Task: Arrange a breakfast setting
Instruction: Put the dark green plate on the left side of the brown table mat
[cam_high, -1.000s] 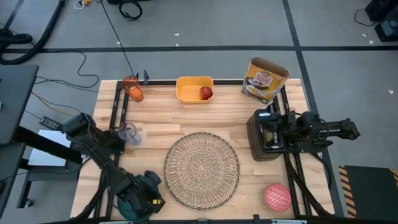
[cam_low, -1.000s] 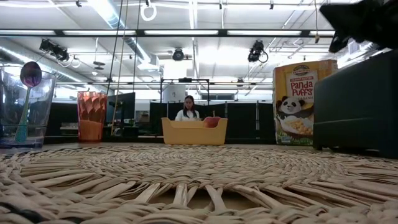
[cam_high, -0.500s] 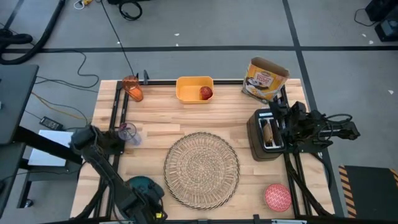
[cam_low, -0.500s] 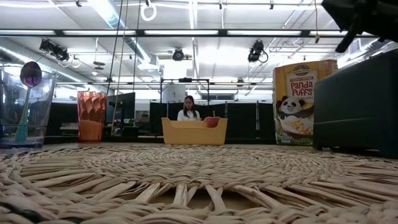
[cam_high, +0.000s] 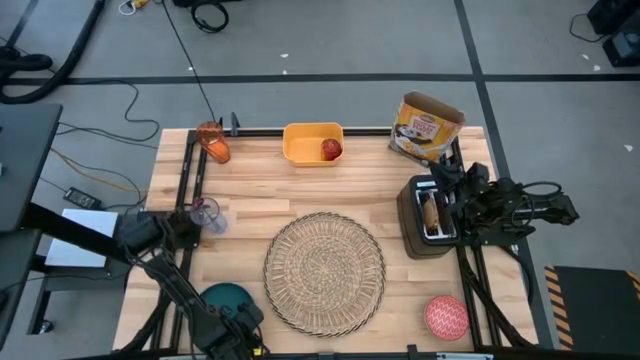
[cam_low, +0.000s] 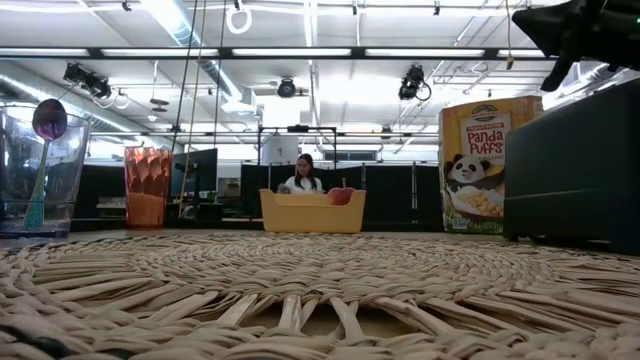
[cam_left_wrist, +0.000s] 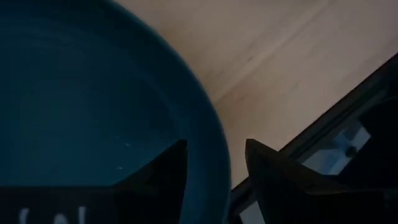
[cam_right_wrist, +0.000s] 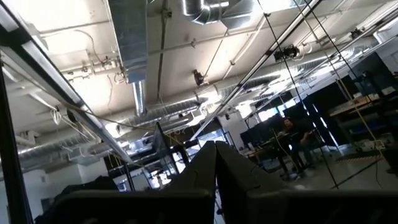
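Fingers (cam_left_wrist: 180, 168) of left gripper (cam_left_wrist: 214, 165) straddle teal plate (cam_left_wrist: 81, 112) rim, wrist view only | right fingers (cam_right_wrist: 214, 165) pressed together

teal plate (cam_left_wrist: 93, 106) — edge-cropped, partly hidden

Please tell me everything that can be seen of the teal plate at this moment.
The teal plate is round, dark blue-green, smooth and glossy, perhaps glazed ceramic or plastic. It holds nothing. It lies near the front left corner of the wooden table, just left of the woven placemat and not on it. In the left wrist view the left gripper has its two fingers astride the plate's rim, one inside and one outside, with a gap between them. Whether the plate rests fully flat I cannot tell.
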